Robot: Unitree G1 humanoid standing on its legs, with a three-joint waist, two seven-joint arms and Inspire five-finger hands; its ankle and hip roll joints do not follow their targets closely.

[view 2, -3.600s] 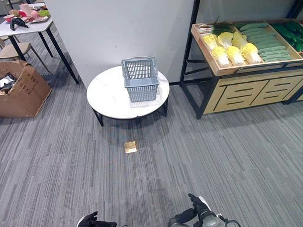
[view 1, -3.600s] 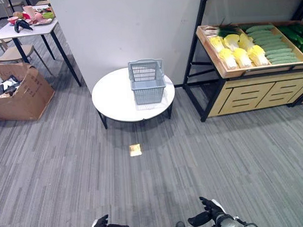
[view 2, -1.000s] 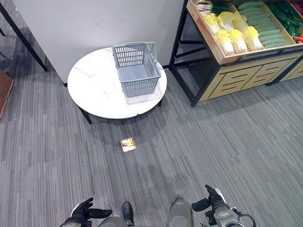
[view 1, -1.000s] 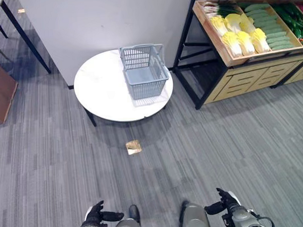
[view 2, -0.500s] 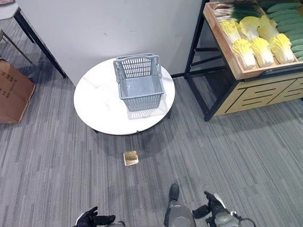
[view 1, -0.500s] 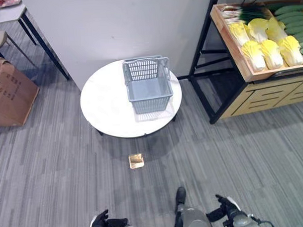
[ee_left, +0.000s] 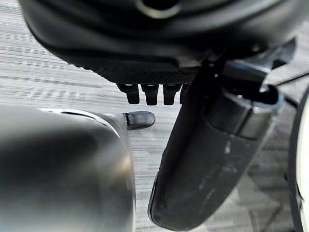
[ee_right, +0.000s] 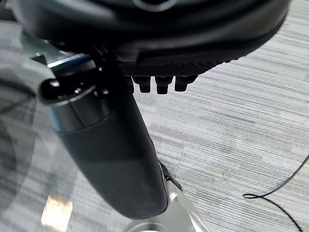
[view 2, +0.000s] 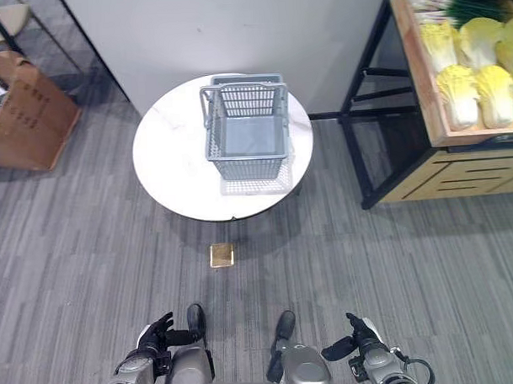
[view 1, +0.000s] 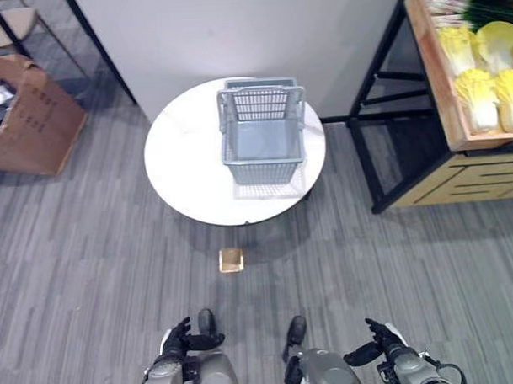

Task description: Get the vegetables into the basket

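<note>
Basket [view 1: 262,146] on rnd table [view 1: 188,173]

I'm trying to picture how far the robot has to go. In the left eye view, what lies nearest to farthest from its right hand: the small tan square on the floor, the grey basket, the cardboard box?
From the right hand, low at the right:
1. Small tan square, on the carpet before the round table.
2. Grey basket, on the table, straight ahead.
3. Cardboard box, far left.
</note>
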